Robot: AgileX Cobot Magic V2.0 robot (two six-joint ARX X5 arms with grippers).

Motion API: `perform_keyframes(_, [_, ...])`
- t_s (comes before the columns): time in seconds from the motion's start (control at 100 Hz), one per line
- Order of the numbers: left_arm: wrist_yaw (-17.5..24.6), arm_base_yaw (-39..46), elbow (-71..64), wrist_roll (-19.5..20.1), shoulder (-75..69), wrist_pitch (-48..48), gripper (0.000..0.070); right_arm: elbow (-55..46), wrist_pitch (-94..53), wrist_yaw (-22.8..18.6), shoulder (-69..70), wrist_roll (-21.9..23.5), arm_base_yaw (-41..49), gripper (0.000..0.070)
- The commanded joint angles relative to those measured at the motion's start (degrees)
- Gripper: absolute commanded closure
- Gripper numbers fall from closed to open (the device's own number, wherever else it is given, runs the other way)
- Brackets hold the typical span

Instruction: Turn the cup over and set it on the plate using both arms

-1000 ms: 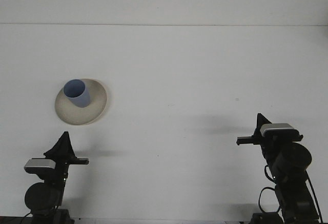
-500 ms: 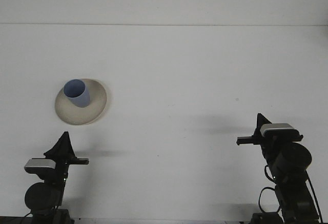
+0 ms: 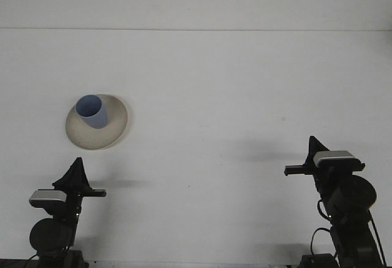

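Observation:
A blue cup point(image 3: 92, 111) stands upright, mouth up, on a round beige plate point(image 3: 113, 127) at the left of the white table. My left gripper point(image 3: 76, 171) sits low at the front left, well below the plate and apart from it. My right gripper point(image 3: 313, 148) is at the front right, far from the cup. Both grippers point away from the camera with nothing visibly held; their finger gaps do not show.
The white table point(image 3: 233, 96) stretches from the front edge back to a white wall at the top of the view. Only the plate and cup stand on it.
The right arm has shifted slightly down and to the right. The cup, plate and left arm have stayed put.

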Motion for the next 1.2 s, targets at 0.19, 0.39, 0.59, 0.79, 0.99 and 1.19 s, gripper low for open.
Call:
perform_keyframes(0.19, [0.09, 0.04, -1.16, 0.72, -0.11, 0.68, 0.0689, -2.58, 0.9, 0.0, -8.07, 0.09, -0.42, 0.0696])
perform_keyframes(0.39, [0.09, 0.04, -1.16, 0.72, -0.11, 0.7, 0.0689, -9.49, 4.72, 0.02, -17.38, 0.09, -2.19, 0.0696])
perform_keyframes(0.59, [0.09, 0.04, -1.16, 0.72, -0.11, 0.68, 0.0689, -16.85, 6.75, 0.02, -26.67, 0.09, -3.1, 0.0696])
perform_keyframes(0.79, [0.09, 0.04, -1.16, 0.72, -0.11, 0.66, 0.0689, -22.51, 7.78, 0.2, -30.75, 0.09, -3.26, 0.0696])
perform_keyframes(0.99, [0.09, 0.04, -1.16, 0.72, -0.11, 0.72, 0.0689, -25.9, 8.66, 0.22, -30.75, 0.09, -3.45, 0.0696])
perform_keyframes(1.19, [0.09, 0.04, -1.16, 0.72, -0.11, 0.7, 0.0689, -29.27, 14.01, 0.24, -30.75, 0.11, -3.45, 0.0696])
